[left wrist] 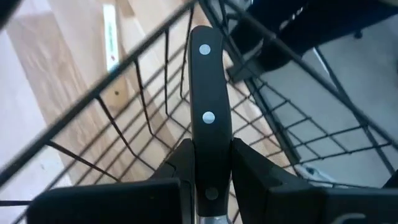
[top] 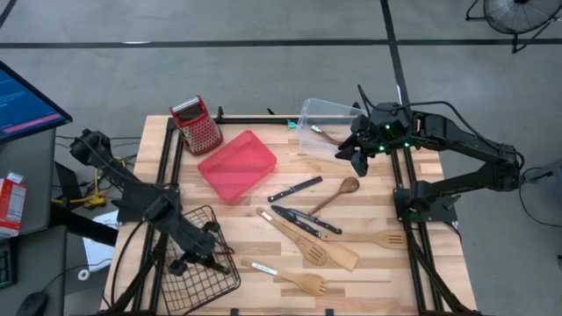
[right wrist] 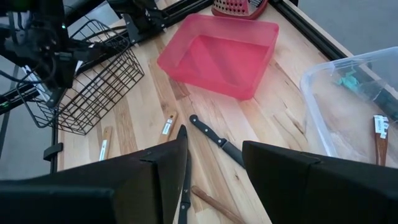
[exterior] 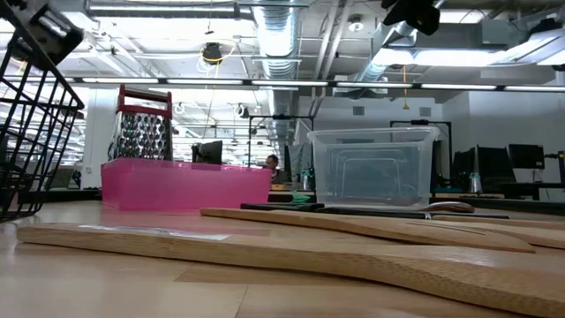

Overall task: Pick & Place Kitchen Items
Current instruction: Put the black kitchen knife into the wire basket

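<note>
My left gripper (top: pixel 209 246) is at the black wire basket (top: pixel 200 274) near the table's near left corner, shut on a black-handled knife (left wrist: pixel 207 112); the blade is hidden below the fingers. My right gripper (top: pixel 353 156) is open and empty, above the table beside the clear plastic bin (top: pixel 329 123). Three more black-handled knives (top: pixel 295 189) (top: pixel 304 219) lie flat mid-table among a wooden spoon (top: pixel 339 193), slotted turners (top: pixel 309 247) (top: pixel 373 239) and a wooden fork-spatula (top: pixel 297 281). My left gripper pinches the knife's riveted handle (left wrist: pixel 210 171) between its two fingers (left wrist: pixel 181 167), at the end near the blade. The fingers lie across the handle. The handle's free end (left wrist: pixel 204 43) points away from the gripper among the basket's wires; whether it touches them I cannot tell.
A flat red tray (top: pixel 237 165) and a red-topped box grater (top: pixel 195 125) stand at the far left. The clear bin holds a wooden-handled tool (top: pixel 320 133). In the low view the wooden utensils (exterior: pixel 265 247) lie in the foreground. A monitor (top: pixel 26 101) stands off the table's left.
</note>
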You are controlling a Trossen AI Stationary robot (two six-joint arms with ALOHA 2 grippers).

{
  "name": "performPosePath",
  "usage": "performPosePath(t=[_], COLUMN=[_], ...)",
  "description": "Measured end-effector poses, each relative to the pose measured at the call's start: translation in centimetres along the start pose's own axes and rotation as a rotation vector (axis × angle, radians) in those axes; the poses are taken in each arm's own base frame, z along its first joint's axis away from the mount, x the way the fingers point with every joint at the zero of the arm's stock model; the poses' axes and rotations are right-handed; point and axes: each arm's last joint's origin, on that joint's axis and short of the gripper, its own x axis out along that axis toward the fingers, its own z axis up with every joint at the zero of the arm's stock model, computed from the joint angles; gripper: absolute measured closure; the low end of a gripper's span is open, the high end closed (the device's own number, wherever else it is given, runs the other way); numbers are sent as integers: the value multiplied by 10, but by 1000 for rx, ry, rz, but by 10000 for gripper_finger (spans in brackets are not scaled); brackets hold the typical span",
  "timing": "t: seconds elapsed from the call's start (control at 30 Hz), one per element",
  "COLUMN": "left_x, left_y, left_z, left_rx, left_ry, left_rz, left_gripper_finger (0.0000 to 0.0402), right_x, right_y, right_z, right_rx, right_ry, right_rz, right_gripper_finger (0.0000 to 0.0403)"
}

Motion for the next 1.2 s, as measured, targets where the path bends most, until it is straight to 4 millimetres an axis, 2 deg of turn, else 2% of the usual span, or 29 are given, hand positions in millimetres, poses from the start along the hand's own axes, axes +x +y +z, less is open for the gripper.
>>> performPosePath(t=[0.33,0.67,0.97,1.2], left_x=[4,9,12,27], left_y=[-4,1,-4,-3], left_z=[-12,-24,-29,-31], left_rx=[25,-31,-12,-4], left_ry=[91,112,117,146], left_rz=[65,127,130,157], left_gripper_finger=[353,353,353,353], right_x=[0,0,0,0], right_y=[0,0,0,-1], right_z=[-1,-1,-1,-1], right_rx=[-2,-2,-2,-1], right_ry=[5,5,5,4], right_rz=[-10,-11,-12,-12], right_gripper_finger=[230,230,230,230])
